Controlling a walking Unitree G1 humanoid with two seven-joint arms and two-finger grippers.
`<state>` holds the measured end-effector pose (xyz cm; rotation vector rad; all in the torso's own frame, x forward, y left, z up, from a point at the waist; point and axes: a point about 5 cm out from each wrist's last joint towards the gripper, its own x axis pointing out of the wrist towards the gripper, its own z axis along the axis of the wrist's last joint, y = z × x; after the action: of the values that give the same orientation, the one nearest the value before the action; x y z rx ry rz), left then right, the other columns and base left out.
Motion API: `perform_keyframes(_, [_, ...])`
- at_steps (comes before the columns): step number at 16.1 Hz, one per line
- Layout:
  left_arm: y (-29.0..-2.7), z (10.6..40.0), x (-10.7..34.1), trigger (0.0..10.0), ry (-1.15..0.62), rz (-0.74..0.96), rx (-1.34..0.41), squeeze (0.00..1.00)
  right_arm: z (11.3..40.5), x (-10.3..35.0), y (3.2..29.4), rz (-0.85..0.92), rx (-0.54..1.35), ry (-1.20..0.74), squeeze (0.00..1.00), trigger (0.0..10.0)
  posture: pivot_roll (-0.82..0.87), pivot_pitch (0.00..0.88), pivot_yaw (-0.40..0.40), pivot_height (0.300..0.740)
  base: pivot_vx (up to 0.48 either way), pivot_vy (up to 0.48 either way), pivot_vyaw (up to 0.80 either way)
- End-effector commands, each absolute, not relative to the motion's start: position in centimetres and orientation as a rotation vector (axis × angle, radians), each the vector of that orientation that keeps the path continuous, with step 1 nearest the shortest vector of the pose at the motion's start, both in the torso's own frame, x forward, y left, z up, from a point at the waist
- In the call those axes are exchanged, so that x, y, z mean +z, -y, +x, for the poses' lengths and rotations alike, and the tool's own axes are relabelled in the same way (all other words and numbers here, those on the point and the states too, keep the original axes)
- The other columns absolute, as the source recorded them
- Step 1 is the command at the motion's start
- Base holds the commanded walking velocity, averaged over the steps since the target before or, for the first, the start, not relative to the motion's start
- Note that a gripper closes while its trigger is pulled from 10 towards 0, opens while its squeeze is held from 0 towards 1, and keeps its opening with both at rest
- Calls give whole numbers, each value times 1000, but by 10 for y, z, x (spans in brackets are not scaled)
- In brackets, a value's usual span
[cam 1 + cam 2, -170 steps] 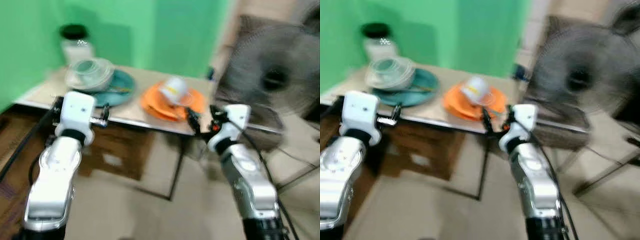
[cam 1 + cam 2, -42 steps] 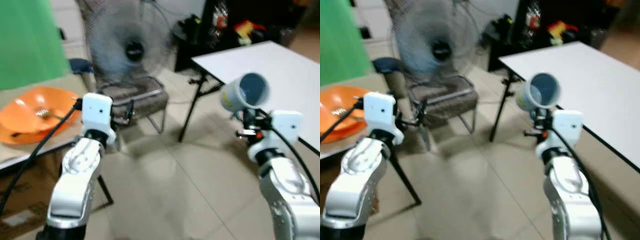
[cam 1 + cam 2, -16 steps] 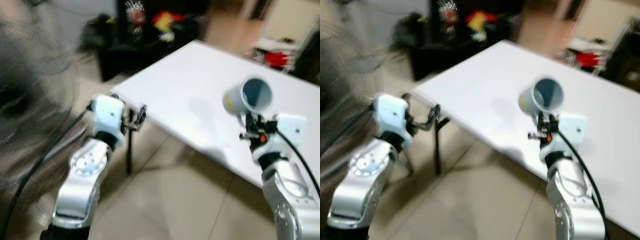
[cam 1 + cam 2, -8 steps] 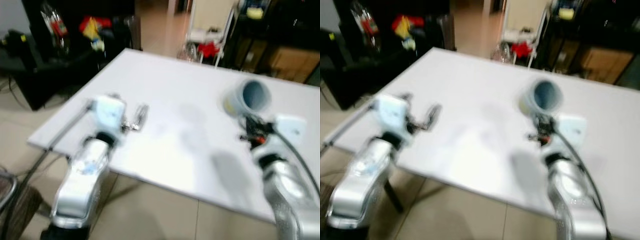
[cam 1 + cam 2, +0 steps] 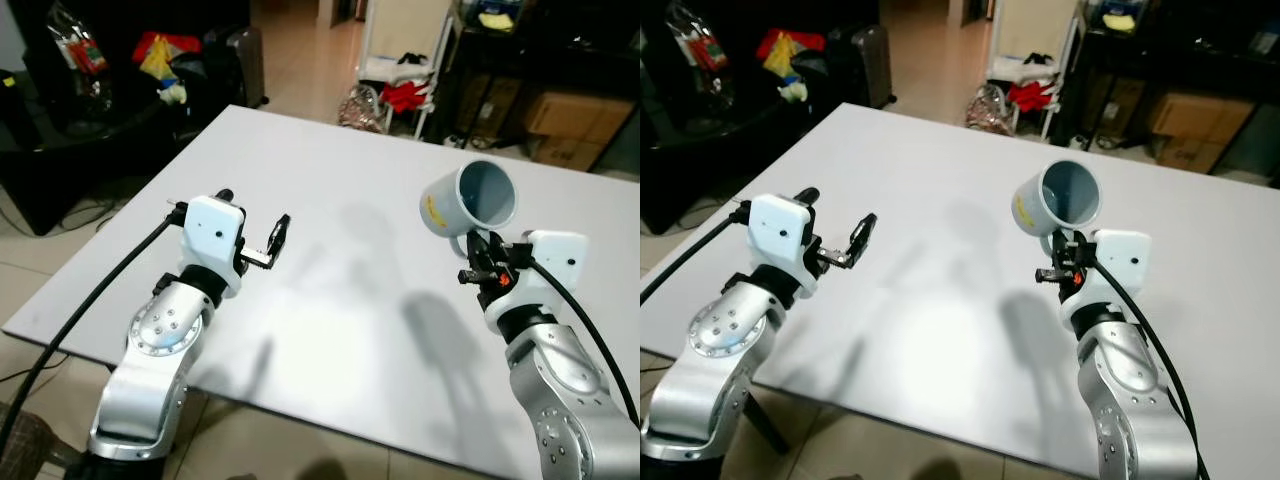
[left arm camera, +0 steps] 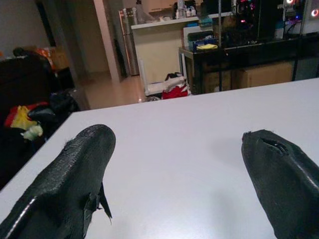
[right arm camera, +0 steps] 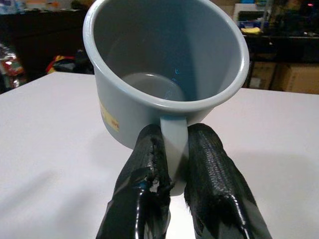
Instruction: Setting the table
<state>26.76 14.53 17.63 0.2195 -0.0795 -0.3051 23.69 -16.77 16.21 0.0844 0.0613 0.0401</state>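
Observation:
A grey-blue mug [image 5: 468,204] with a yellow mark on its side hangs above the white table [image 5: 330,200], tilted with its mouth facing up and toward me. My right gripper [image 5: 481,262] is shut on the mug's handle [image 7: 173,144], its two black fingers [image 7: 144,174] pinching it from both sides. My left gripper [image 5: 277,238] is held open over the table's left part with nothing between its fingers [image 6: 75,174]. Shadows of both arms fall on the tabletop in front of me.
The table's near-left edge [image 5: 60,320] runs over a tiled floor. Beyond the far side stand a dark shelf with boxes [image 5: 560,120], a white rack with red cloth [image 5: 405,90], and a black bag and colourful clutter [image 5: 150,60] at the left.
The camera has moved closer and steadied over the white table, which now spreads under both arms. The mug stays in the right gripper, at about the same height and more to the left.

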Motion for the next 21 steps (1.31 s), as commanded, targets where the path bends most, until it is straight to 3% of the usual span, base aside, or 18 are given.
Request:
perform_keyframes(1, [-146,267,179,10000,91,227,-313,0,239,166,167,67,48,-56,0,10000,17,0,-58,740,0,0,0])
perform_keyframes(10, [-150,272,180,10000,49,271,-378,0,297,169,168,-62,259,-149,0,10000,35,0,-56,740,0,0,0])
perform_keyframes(15, [-153,271,178,10000,20,251,-312,0,298,169,162,-34,273,-138,0,10000,44,0,-68,740,0,0,0])
perform_keyframes(21, [-153,275,182,10000,19,256,-344,0,322,163,156,-82,319,-193,0,10000,43,0,-58,740,0,0,0])
